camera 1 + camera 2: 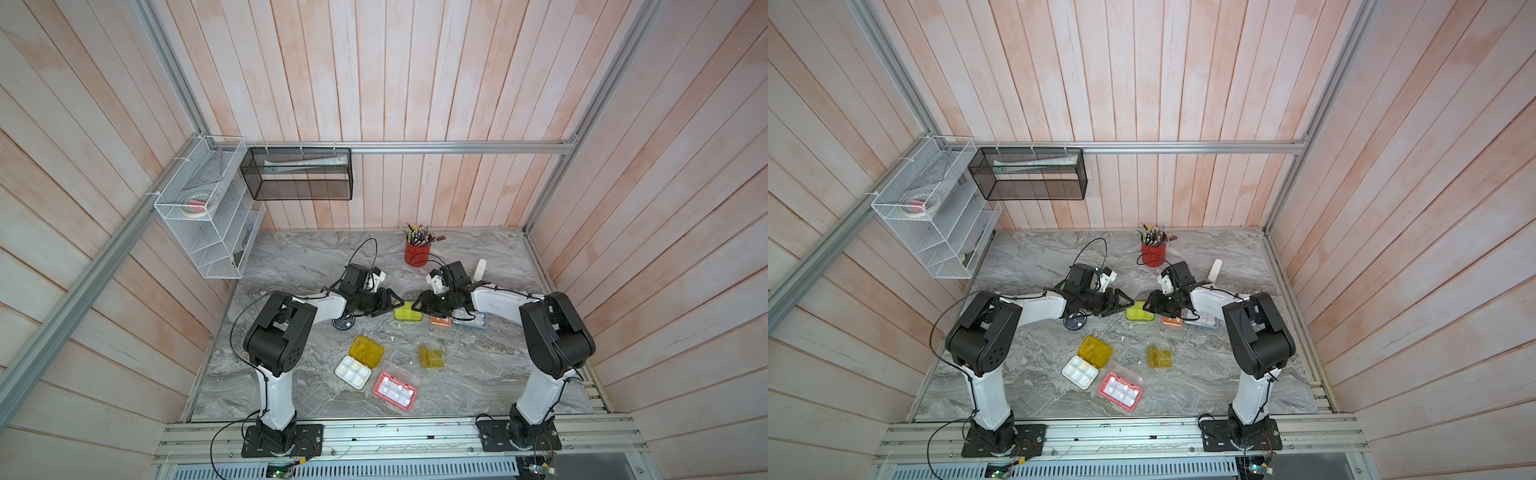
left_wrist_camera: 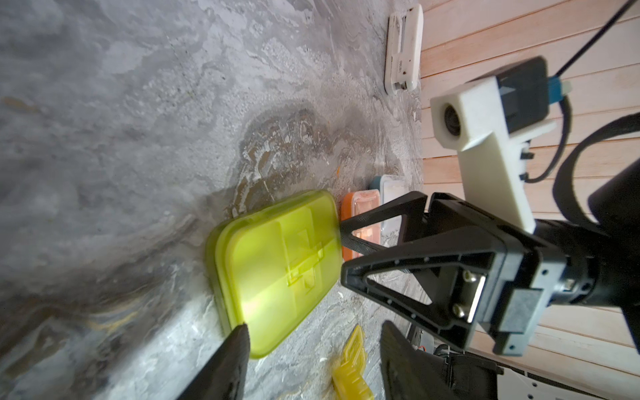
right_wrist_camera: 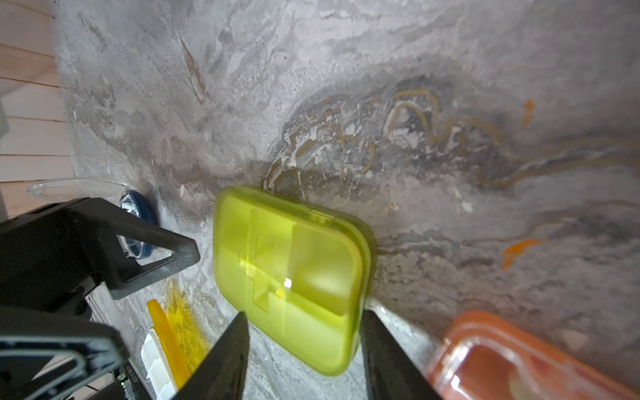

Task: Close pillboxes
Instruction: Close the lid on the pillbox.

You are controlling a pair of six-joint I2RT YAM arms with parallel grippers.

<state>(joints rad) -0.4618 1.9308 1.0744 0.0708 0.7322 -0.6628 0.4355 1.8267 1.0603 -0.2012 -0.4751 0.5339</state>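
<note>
The lime pillbox lies mid-table with its lid down. My left gripper hovers open at its left end, one fingertip by a corner. From the other side my right gripper straddles a corner, open, one finger against the edge. To the right lie the orange and light blue pillboxes. The round dark one has its clear lid up. Open near the front are the yellow, pink-red and small olive pillboxes.
A red cup of pencils stands at the back, with a slim white stick-shaped object to its right. White and black wire baskets hang on the back-left walls. Wooden walls close in three sides.
</note>
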